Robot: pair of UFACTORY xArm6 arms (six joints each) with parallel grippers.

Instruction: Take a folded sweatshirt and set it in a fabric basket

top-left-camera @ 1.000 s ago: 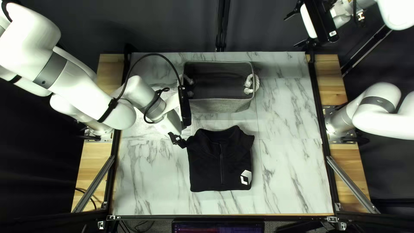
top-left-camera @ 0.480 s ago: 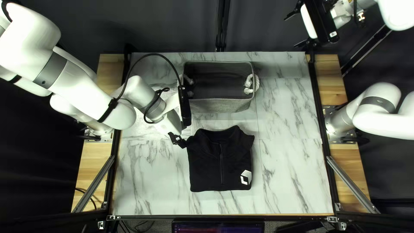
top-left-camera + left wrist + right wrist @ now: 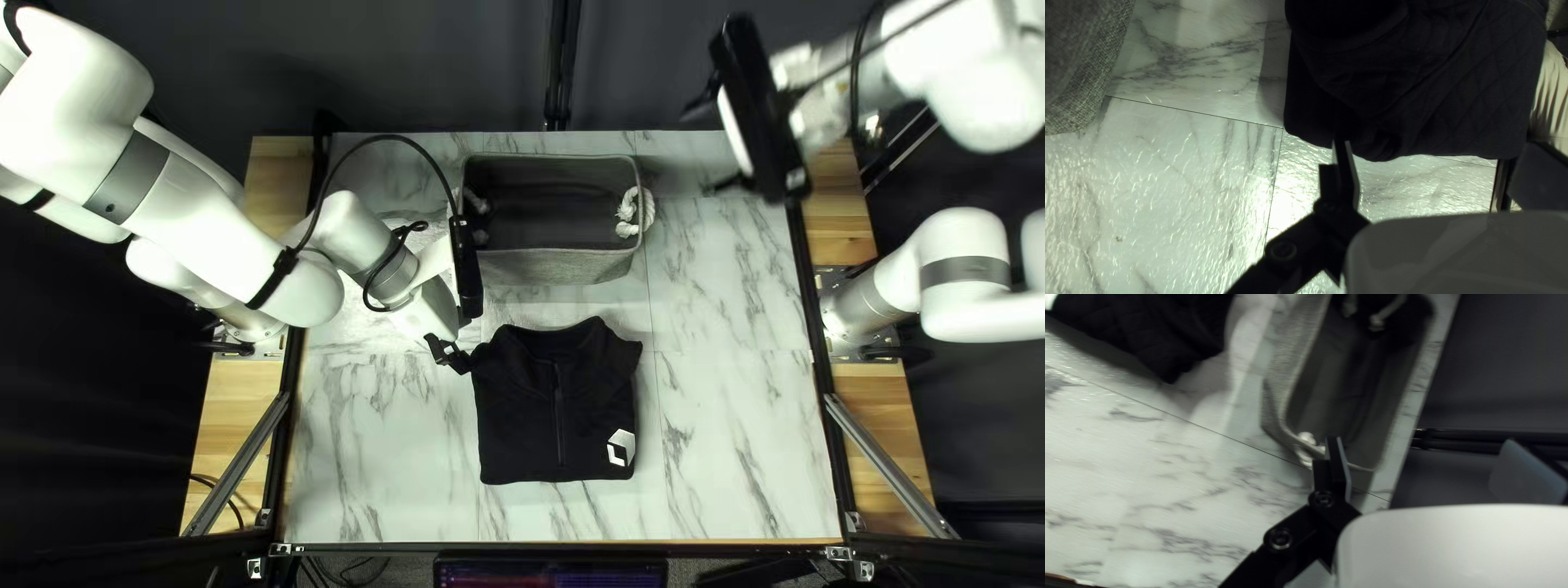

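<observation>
In the top left view my left gripper (image 3: 462, 362) is at the black folded sweatshirt's (image 3: 557, 408) upper left shoulder. The left wrist view shows this gripper (image 3: 1437, 148) open, one finger against the sweatshirt's (image 3: 1421, 81) edge, the other farther along that edge. Behind the sweatshirt stands the grey fabric basket (image 3: 555, 267) with white rope handles. High at the right of the top left view hangs my right gripper (image 3: 710, 147). From its own wrist, the right gripper (image 3: 1421, 449) is open and holds nothing, with the basket (image 3: 1284, 365) ahead and below; the sweatshirt (image 3: 1170, 332) lies beyond.
The marble-patterned table (image 3: 729, 436) has black rails along its sides, with wooden strips (image 3: 226, 436) outside them. My left arm reaches over the table's left part, close beside the basket. A screen (image 3: 550, 573) shows beyond the near edge.
My right arm has swung from the far right corner toward the basket, its gripper now above the table's far right part. The left arm, sweatshirt and basket have stayed put.
</observation>
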